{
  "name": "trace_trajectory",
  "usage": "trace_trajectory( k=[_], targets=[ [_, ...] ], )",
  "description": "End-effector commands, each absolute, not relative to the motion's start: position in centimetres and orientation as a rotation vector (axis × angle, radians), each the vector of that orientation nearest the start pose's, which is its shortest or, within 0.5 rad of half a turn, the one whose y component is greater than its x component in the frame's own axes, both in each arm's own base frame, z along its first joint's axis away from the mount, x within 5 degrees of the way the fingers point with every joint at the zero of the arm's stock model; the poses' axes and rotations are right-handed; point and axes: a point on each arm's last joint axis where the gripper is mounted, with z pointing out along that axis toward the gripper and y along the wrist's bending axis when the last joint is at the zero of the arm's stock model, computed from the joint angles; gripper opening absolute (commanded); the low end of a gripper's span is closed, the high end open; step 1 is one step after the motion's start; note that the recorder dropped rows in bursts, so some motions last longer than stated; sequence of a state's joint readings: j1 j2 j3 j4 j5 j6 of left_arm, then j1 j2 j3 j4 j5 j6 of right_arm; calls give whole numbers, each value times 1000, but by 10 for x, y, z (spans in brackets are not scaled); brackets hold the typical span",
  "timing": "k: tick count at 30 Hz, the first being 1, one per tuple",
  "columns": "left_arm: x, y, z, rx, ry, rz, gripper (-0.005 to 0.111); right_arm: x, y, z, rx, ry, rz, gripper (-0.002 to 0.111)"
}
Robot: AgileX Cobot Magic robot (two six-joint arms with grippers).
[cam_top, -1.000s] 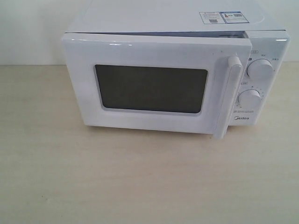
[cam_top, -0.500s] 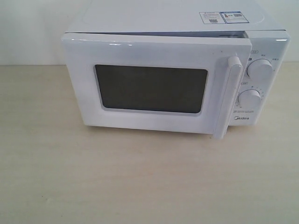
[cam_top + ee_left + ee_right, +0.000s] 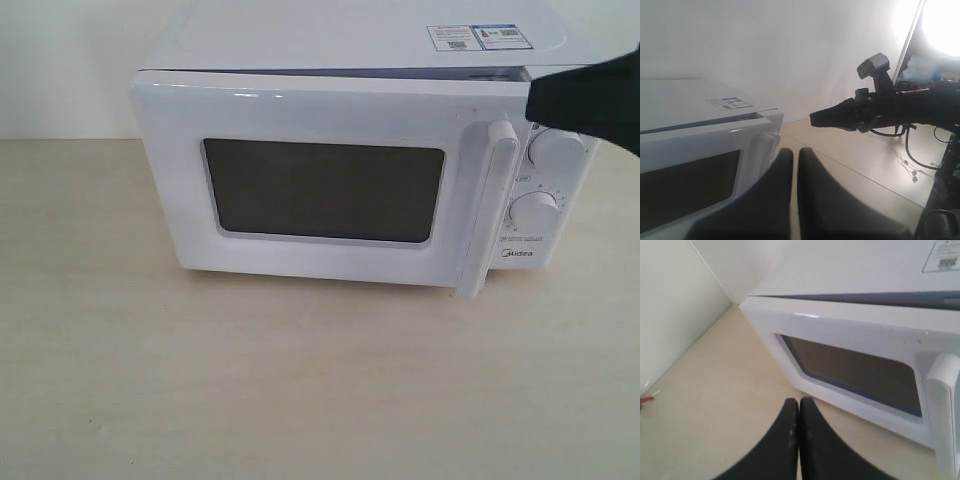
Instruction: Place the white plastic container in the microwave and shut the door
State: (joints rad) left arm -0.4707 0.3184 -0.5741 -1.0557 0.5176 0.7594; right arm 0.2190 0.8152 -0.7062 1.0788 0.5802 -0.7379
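Observation:
The white microwave (image 3: pixel 360 40) stands on the table with its door (image 3: pixel 320 110) swung almost to, a thin dark gap still showing along the top edge. The white plastic container is out of view. My right gripper (image 3: pixel 532 100) reaches in from the right, shut and empty, its tip level with the top of the door handle (image 3: pixel 490 200) and over the upper dial (image 3: pixel 557 150). In the right wrist view the shut right gripper (image 3: pixel 799 401) shows against the table, below the door window (image 3: pixel 855 372). My left gripper (image 3: pixel 795 152) is shut on nothing, beside the microwave (image 3: pixel 700 107).
The lower dial (image 3: pixel 535 212) sits under the upper one on the control panel. Pale wooden table (image 3: pixel 300 380) stretches before the microwave. The left wrist view shows the right arm (image 3: pixel 875 110) in the air, loose cables (image 3: pixel 910 160) and a bright lamp (image 3: pixel 942 22) beyond.
My right arm has come into the exterior view from the right edge, up by the handle top and upper dial. The microwave and its door have not moved.

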Motion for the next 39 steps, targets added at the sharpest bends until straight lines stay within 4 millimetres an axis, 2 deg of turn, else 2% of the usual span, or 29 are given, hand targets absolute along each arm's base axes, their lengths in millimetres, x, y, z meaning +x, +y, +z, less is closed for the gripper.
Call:
trace_trajectory(
  k=[1, 6, 11, 17, 20, 28, 39],
  targets=[
    [30, -60, 357, 547, 1485, -917, 4, 169, 73, 348, -166, 1847, 751, 0],
    [30, -60, 358, 541, 1482, -914, 4, 188, 77, 340, -55, 1849, 732, 0],
    [31, -60, 358, 533, 1479, -910, 4, 201, 107, 323, -93, 1885, 666, 0],
    [31, -60, 358, 522, 1485, -924, 4, 209, 136, 309, 0, 1813, 446, 0],
    [30, -60, 357, 530, 1489, -928, 4, 210, 147, 300, 56, 1798, 399, 0],
    [30, -61, 357, 543, 1495, -934, 4, 224, 158, 273, 131, 1835, 313, 0],
    [30, -61, 357, 543, 1495, -934, 4, 240, 160, 255, 165, 1744, 154, 0]
  ],
)
